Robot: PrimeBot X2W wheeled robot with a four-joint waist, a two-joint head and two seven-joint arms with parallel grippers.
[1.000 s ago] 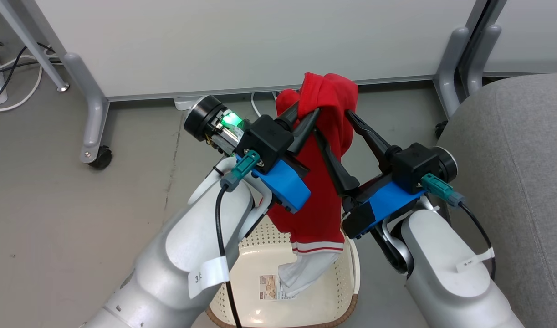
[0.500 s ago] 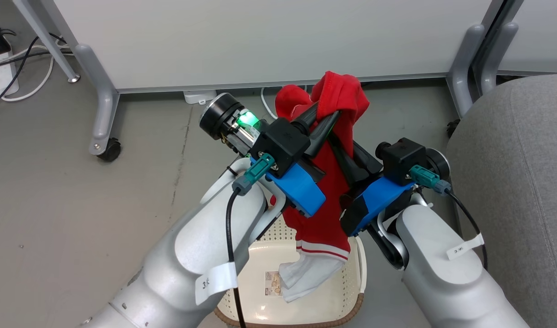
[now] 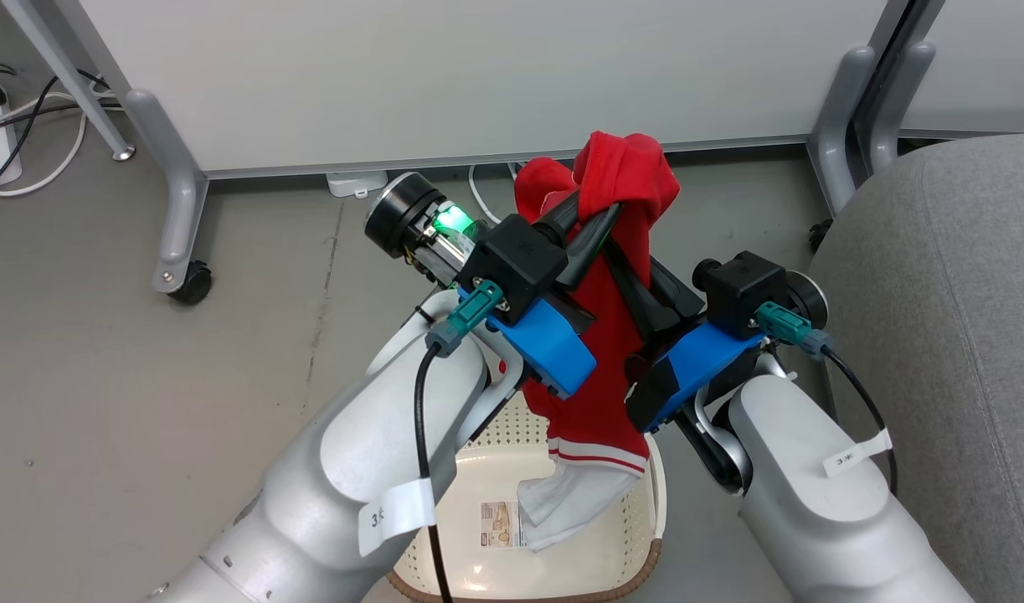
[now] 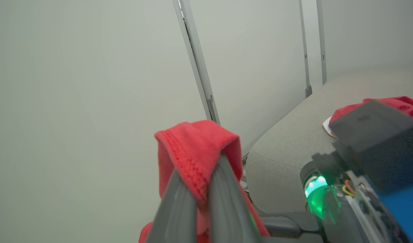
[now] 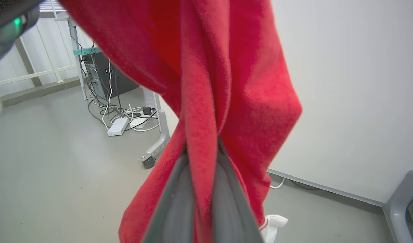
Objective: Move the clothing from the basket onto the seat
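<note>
Background: grey floor (image 3: 143, 377), white panels (image 3: 478, 75) beyond the grippers.
Left gripper (image 3: 599, 219): clamped on the top fold of a red garment (image 3: 599, 368).
Right gripper (image 5: 203, 148): pinched on the same garment, just below the left gripper's hold.
Garment: hangs down from both grippers, white end over the basket (image 3: 650, 561).
Basket: on the floor, under the grippers.
Seat (image 3: 964, 293): right of the right gripper; second red garment (image 4: 395, 103) lies on it.
</note>
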